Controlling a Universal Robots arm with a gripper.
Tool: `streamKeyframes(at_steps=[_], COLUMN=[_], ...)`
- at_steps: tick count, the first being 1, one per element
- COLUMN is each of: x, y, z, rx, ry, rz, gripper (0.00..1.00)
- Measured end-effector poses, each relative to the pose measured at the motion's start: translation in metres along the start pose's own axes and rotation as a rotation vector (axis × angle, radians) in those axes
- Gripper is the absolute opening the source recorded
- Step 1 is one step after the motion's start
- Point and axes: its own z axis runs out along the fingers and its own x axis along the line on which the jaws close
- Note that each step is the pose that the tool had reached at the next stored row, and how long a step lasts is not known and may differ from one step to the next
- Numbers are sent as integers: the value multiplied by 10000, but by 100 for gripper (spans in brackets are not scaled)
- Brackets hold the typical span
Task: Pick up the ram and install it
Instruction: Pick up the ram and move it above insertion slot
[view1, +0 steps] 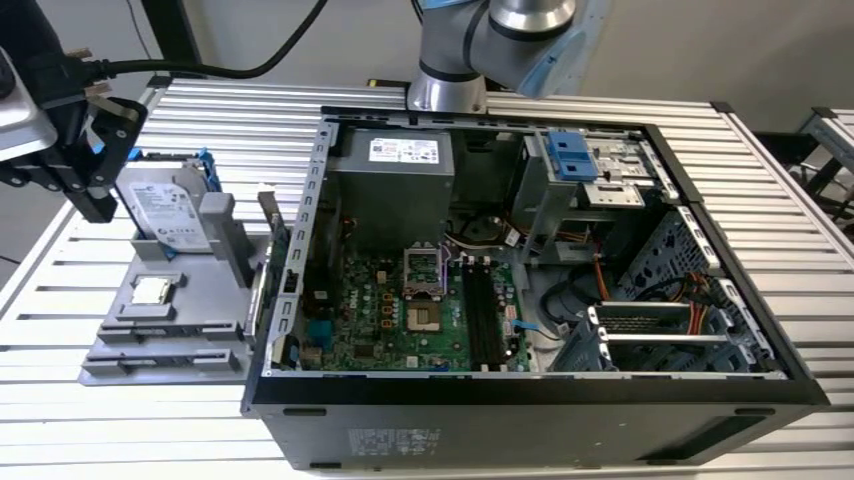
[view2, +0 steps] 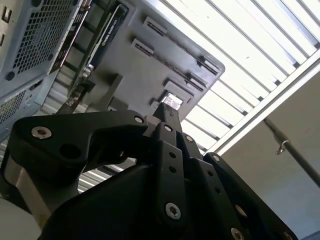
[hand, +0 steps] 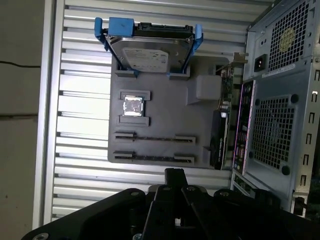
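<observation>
My gripper (view1: 94, 200) hangs above the grey parts holder (view1: 200, 300), at the exterior view's left of the open computer case (view1: 534, 390). Its black fingers meet at one tip in both wrist views (hand: 175, 175) (view2: 170, 107), shut, with nothing seen between them. The ram is hidden. The holder's two long grooves (hand: 152, 137) (hand: 152, 159) show as thin dark lines, and I cannot tell whether a stick stands in them. The motherboard (view1: 400, 320) lies in the case with two long black slots (view1: 486, 318).
On the holder stand a silver hard drive in a blue frame (hand: 150, 50), a small square silver chip (hand: 133, 106) and a black expansion card (hand: 219, 142) beside the case wall. The case rim (view1: 287, 300) rises next to the holder. A black cable (view1: 214, 68) runs from the gripper.
</observation>
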Motion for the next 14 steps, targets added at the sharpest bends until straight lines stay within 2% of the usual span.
streamKeyframes(at_steps=[14], x=[0], y=[0], z=[-1], rx=[-5], ry=[15], rz=[-300], gripper=[0])
